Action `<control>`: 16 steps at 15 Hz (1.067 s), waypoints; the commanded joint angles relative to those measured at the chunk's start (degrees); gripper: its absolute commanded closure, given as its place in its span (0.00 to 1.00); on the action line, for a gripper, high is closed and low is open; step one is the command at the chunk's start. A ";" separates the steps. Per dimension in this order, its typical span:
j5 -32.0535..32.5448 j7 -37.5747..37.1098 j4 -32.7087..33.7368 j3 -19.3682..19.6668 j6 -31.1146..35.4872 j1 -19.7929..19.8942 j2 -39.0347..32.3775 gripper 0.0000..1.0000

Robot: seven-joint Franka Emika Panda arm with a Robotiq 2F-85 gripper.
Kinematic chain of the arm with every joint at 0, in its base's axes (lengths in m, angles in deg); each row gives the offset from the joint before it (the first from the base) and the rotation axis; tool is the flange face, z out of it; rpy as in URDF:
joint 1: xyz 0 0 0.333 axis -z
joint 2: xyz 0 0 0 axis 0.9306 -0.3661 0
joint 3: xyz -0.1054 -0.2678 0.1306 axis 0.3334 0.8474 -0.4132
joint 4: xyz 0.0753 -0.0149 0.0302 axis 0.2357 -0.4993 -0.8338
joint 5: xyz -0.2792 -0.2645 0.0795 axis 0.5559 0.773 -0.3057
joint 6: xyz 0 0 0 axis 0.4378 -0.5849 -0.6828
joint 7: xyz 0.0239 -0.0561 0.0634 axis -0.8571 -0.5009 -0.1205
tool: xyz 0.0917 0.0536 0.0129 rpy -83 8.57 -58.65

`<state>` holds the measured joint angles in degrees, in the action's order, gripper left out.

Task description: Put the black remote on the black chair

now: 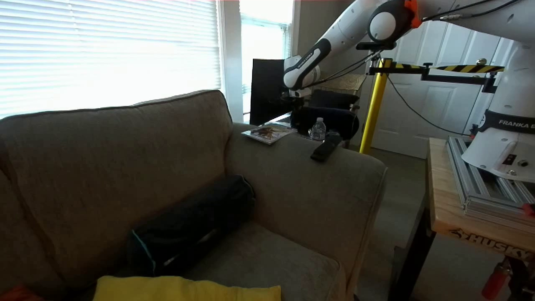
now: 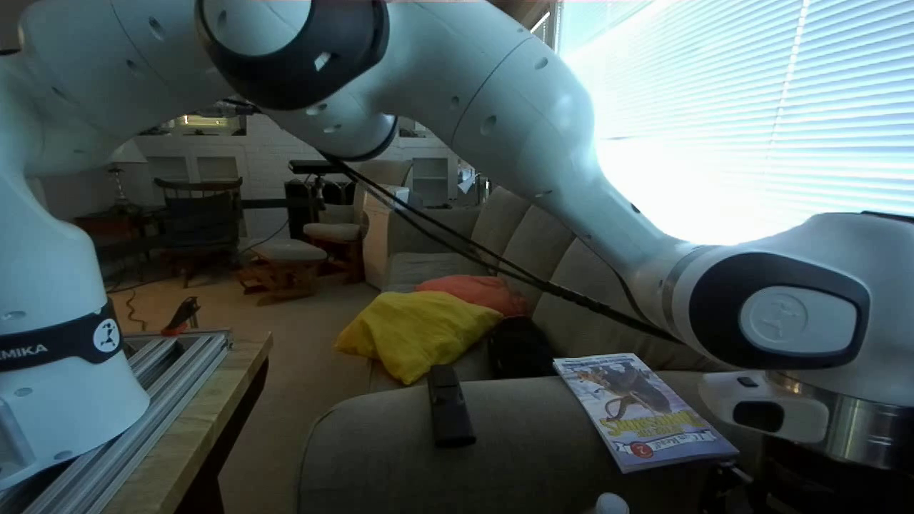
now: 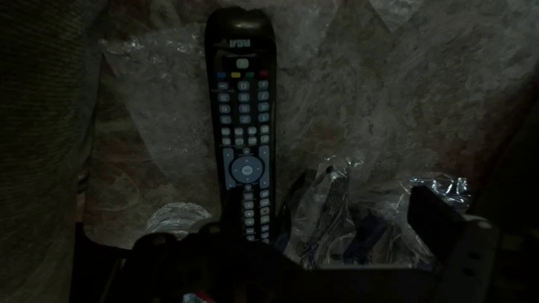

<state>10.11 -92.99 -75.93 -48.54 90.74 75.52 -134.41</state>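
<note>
Remote (image 3: 245, 126) (RCA, likely the one) lies left of the end effector (image 3: 327, 200) gap, one finger (image 3: 233, 210) overlapping it. Jaws are wide, nothing held; dropped straight down, that finger could jab it, and bagged stuff (image 3: 335, 204) showing between the fingers might get pinched instead.

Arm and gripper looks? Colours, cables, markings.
White arm with rounded segments, black trim panels, orange-red strip at one joint. Black cables run along its outside. Black base band lettered FRANKA. Gripper: dark, two blocky fingers; finer detail lost in shadow.
</note>
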 commanded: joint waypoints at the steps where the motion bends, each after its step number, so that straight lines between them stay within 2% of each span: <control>1: -0.81 1.70 -12.03 -0.73 5.50 -1.08 7.93 0.00; 2: 1.04 -0.08 -3.45 -1.08 2.05 0.36 2.49 0.00; 6: 1.03 -0.02 -4.20 -1.19 2.18 0.37 2.99 0.00; 12: 0.18 2.36 -13.45 -0.18 13.11 -1.44 10.63 0.00; 16: 1.14 7.87 -23.97 -1.59 20.17 -2.12 17.19 0.00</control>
<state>10.16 -88.90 -88.97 -48.84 105.62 74.22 -124.19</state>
